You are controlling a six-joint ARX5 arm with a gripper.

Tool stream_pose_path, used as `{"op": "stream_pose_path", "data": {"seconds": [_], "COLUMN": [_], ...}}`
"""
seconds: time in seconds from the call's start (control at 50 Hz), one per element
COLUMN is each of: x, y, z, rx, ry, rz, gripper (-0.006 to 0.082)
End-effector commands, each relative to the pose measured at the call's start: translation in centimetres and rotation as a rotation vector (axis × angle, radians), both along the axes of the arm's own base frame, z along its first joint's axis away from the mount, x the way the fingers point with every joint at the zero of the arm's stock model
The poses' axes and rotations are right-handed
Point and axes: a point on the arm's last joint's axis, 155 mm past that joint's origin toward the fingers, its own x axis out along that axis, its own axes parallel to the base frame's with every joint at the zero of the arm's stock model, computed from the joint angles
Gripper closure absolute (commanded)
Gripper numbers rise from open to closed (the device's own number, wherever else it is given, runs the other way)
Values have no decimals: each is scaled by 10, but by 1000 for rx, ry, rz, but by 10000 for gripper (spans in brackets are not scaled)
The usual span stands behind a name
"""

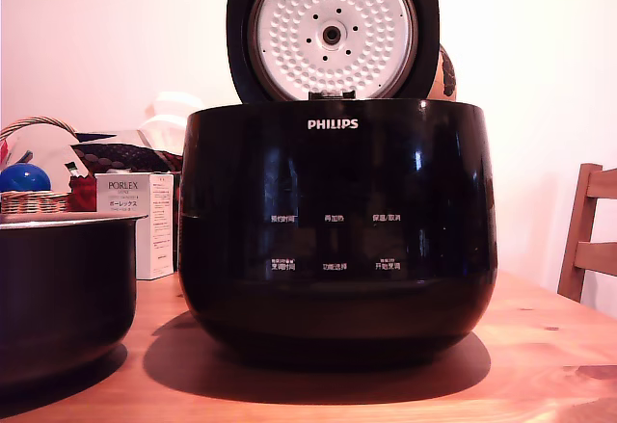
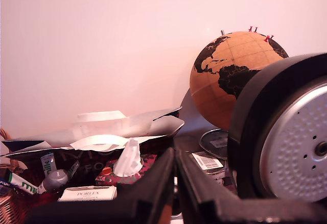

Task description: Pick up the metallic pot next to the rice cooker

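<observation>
Dark pot [image 1: 63, 293] with silvery rim beside our glossy rice cooker [image 1: 337, 225] on the bench [image 1: 540, 365].
Only our wrist view shows the closed, empty claw [image 2: 176, 183] and a cork globe [image 2: 230, 76].

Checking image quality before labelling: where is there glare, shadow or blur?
Exterior view: bright streaks glare on the rice cooker, which casts a dark shadow on the table; the pot is cropped. Wrist view: the gripper is a dark silhouette, slightly blurred.
</observation>
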Motion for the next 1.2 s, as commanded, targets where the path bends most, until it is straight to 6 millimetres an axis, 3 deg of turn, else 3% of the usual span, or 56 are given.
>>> {"op": "stream_pose_path", "data": {"seconds": [0.0, 0.44, 0.58, 0.78, 1.02, 1.18], "x": [-2, -1, -3, -21, -74, -108], "y": [1, 0, -1, -5, -14, -14], "z": [-52, -23, -26, -49, -86, -118], "rx": [65, 29, 70, 221, 437, 472], "ry": [174, 73, 129, 287, 489, 650], "rz": [-3, -10, -52, -167, -379, -474], "gripper": [787, 787, 787, 787, 787, 787]}}
